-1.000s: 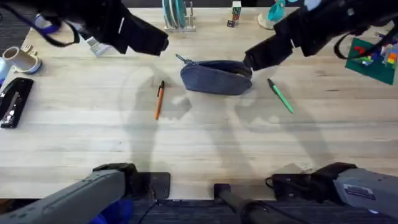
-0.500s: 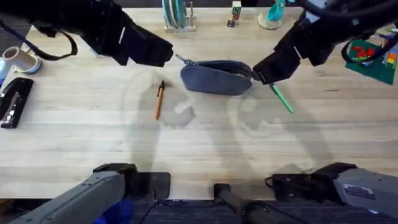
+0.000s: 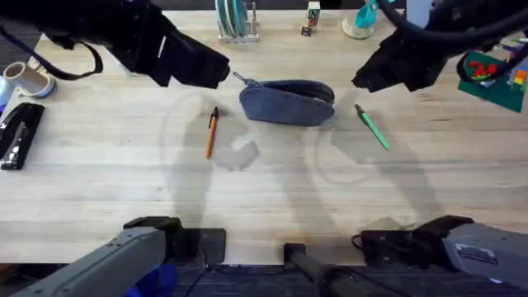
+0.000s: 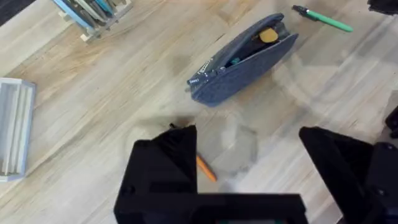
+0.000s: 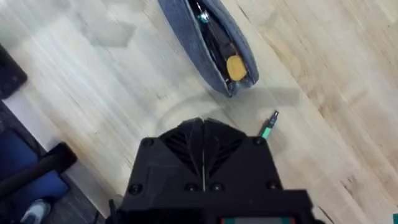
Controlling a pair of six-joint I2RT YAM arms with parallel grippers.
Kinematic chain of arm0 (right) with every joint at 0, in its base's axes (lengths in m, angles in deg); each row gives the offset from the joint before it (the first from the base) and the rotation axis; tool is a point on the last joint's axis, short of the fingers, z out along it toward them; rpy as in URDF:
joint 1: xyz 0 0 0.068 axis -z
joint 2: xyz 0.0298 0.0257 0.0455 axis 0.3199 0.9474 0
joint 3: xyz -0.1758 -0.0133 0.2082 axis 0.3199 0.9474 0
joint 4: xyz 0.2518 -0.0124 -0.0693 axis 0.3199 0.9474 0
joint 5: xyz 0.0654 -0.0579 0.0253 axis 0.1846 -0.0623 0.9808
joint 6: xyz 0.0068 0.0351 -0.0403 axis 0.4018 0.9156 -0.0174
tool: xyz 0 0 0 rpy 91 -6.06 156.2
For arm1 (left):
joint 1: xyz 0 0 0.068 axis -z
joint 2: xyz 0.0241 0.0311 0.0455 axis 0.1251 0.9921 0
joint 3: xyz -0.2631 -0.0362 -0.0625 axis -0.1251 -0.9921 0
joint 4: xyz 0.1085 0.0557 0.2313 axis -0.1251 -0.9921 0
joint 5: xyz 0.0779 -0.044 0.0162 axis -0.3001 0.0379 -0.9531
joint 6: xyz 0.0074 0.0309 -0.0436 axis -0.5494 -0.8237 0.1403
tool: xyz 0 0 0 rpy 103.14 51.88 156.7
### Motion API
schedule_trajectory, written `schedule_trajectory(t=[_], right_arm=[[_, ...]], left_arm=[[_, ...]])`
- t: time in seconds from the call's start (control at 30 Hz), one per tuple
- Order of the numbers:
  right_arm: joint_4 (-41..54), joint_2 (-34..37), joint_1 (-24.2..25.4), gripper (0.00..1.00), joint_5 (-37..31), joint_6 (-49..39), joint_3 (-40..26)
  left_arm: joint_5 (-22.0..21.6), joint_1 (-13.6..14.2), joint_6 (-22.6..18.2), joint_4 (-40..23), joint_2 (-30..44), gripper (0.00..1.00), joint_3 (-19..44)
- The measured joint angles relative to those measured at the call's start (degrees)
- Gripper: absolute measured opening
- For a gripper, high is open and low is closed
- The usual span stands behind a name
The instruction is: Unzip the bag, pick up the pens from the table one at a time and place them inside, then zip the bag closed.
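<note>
My left gripper [image 4: 249,168] hangs above the surface with its two black fingers [image 4: 165,165] spread wide and nothing between them. In the overhead view it [image 3: 216,70] sits up and to the left of the pouch, close to the zipper pull end. My right gripper [image 5: 204,144] has its two black fingers pressed together, holding nothing. From overhead it [image 3: 363,80] is off the right end of the pouch, not touching it.

Between the two grippers lies the grey-blue heathered fabric pencil pouch [image 3: 287,101], elongated and oval, resting on the light wooden plank surface [image 3: 272,198]. Its zipper is open along the top; through the right wrist camera I can see into the gap, where a yellow round item [image 5: 236,67] and some dark things sit inside. The small pull tab [image 3: 241,79] sticks out at the pouch's left end.

The slim orange pen with a dark tip [image 3: 211,132] lies on the surface to the left of the pouch, near it but apart, just below my left gripper. The slim green pen with a dark tip [image 3: 372,127] lies to the right of the pouch, angled, also apart from it.

At the far left edge a black stapler [image 3: 18,134] rests on the surface, well away from the pouch.
</note>
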Motion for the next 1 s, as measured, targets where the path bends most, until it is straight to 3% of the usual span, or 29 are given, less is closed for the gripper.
schedule_trajectory(t=[0.37, 0.73, 1.0], right_arm=[[-0.02, 0.00, 0.00, 0.031, -0.15, -3.45, 0.00], [-0.32, 0.22, 0.11, 0.031, -0.15, -15.38, 0.00], [-0.92, 4.75, 0.20, 0.031, -0.13, -19.69, -0.11]], left_arm=[[0.00, -0.02, 0.00, 0.00, 0.00, 0.994, 0.00], [0.00, 0.00, 0.15, -0.02, 0.00, 0.995, 0.00], [0.00, 0.00, 0.17, 0.00, 0.00, 0.995, 0.00]])
